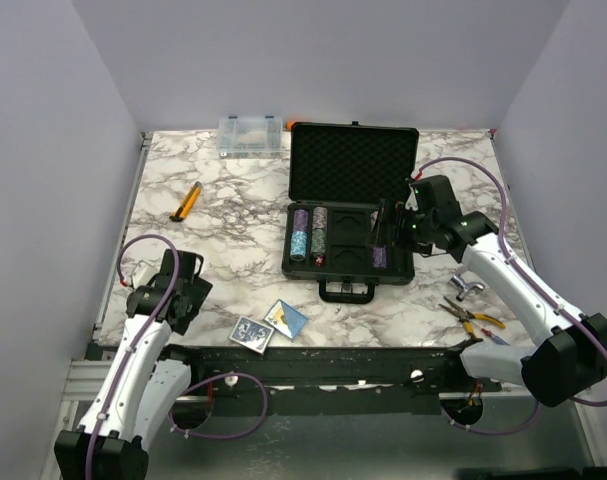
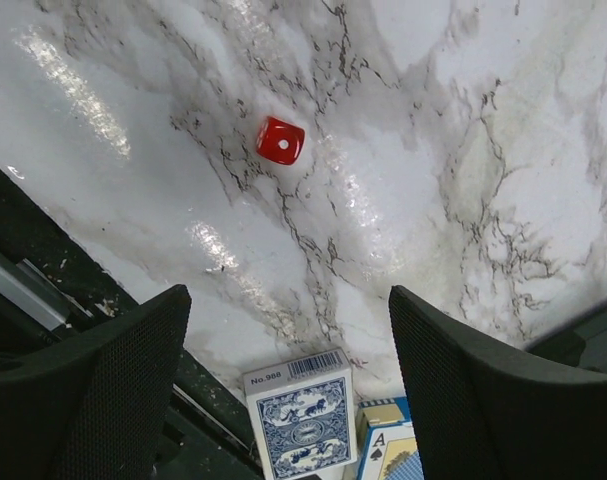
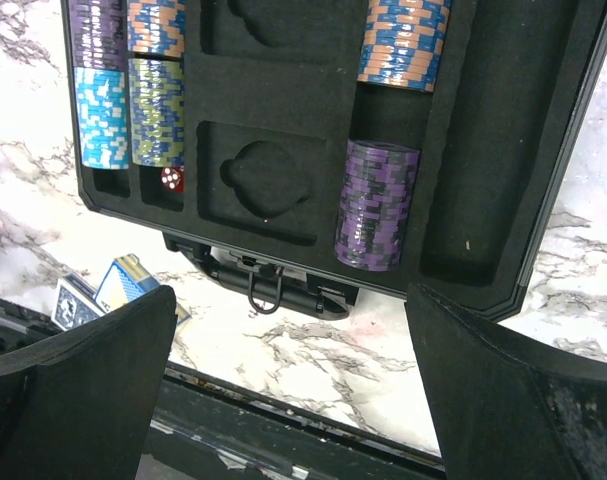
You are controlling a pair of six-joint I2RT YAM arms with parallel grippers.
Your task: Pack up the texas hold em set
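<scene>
The black case (image 1: pixel 403 270) lies open mid-table, its foam lid (image 1: pixel 353 160) raised at the back. Chip stacks (image 1: pixel 310 232) fill the tray's left slots. On the right side sit a purple stack (image 3: pixel 376 205) and an orange-blue stack (image 3: pixel 403 40). One red die (image 3: pixel 171 179) rests in the tray, and another die (image 2: pixel 281 140) lies on the marble. Two blue-white card decks (image 2: pixel 301 415) (image 2: pixel 391 450) lie near the front edge. My left gripper (image 2: pixel 288 295) hangs open above the marble left of the decks, holding nothing. My right gripper (image 3: pixel 291 300) is open over the tray's right side, empty.
A clear organizer box (image 1: pixel 250 135) stands at the back beside the lid. An orange-handled tool (image 1: pixel 187 201) lies at the left. Pliers (image 1: pixel 473 318) and a small metal piece (image 1: pixel 468 288) lie right of the case. The table's black front rail (image 1: pixel 333 360) runs just in front of the decks.
</scene>
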